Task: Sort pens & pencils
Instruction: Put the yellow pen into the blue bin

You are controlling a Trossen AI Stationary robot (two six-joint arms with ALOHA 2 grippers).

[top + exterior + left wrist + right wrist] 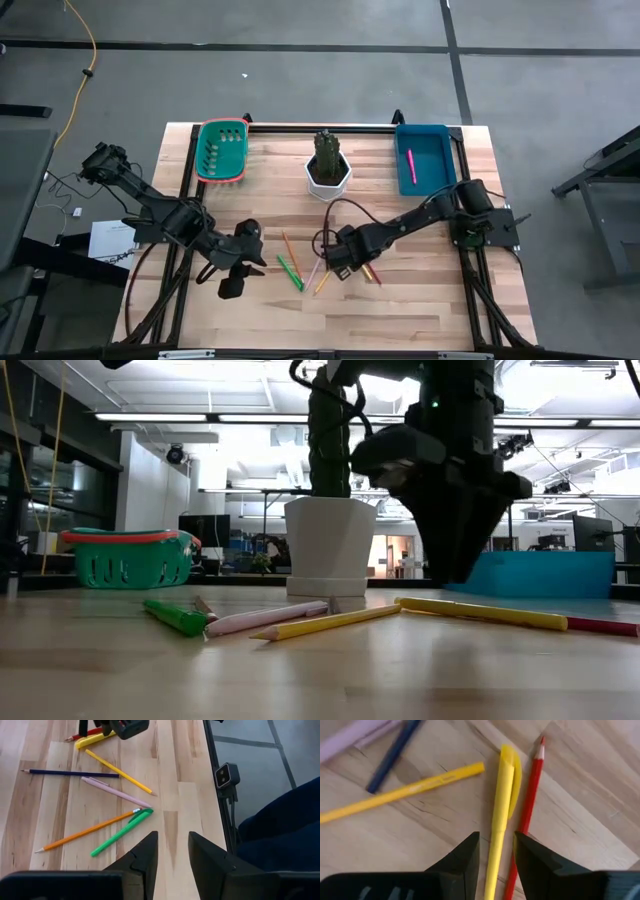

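A green basket (222,150), a white pot (328,176) with a cactus (326,152), and a blue tray (424,158) line the table (420,300) beyond the tools.

We take this for a robotics lab: around the wooden surface (420,310) lie grey concrete floor and a trailing yellow cable (85,55), with ceiling strip lights (250,417) and workstations behind.

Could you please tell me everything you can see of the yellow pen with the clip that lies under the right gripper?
The yellow pen is a slim, glossy, plastic-looking stick with a flat clip along its upper end. It lies flat on the wooden table, close beside a red pencil and almost parallel to it. Its lower end runs between the open fingers of the right gripper, which do not appear to clamp it.
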